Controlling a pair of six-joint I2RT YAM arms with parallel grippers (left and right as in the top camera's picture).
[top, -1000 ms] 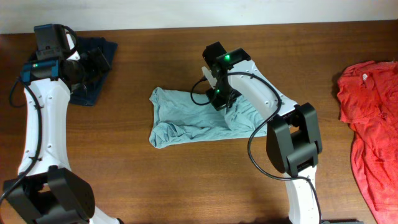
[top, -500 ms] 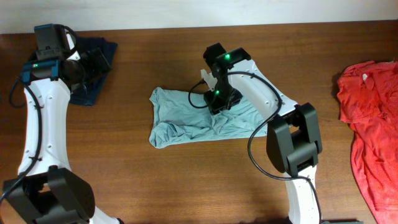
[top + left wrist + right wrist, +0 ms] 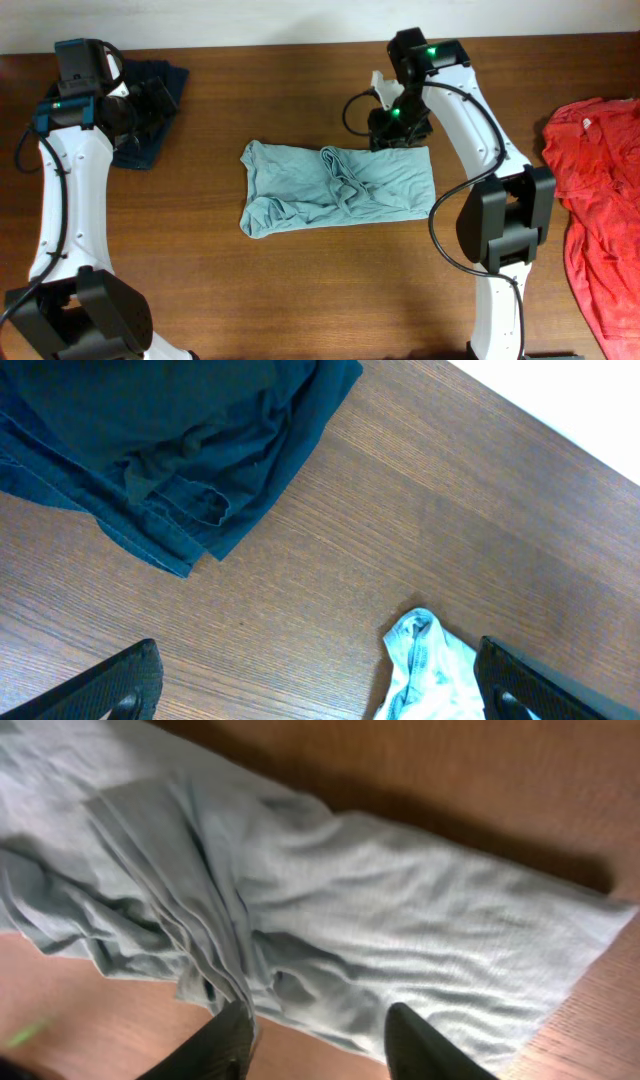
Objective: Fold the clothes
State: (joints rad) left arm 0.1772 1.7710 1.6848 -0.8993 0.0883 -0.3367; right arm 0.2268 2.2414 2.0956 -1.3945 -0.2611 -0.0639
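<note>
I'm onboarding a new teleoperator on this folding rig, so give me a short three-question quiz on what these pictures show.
1. True or false: the left gripper and the right gripper are both open.
2. Where does the red shirt lie? A. Under the left gripper. B. In the middle, between the arms. C. Out beyond the right arm.
3. How many garments are on the table?
Key: 1 true; 2 C; 3 three: navy garment, light blue shirt, red shirt.
</note>
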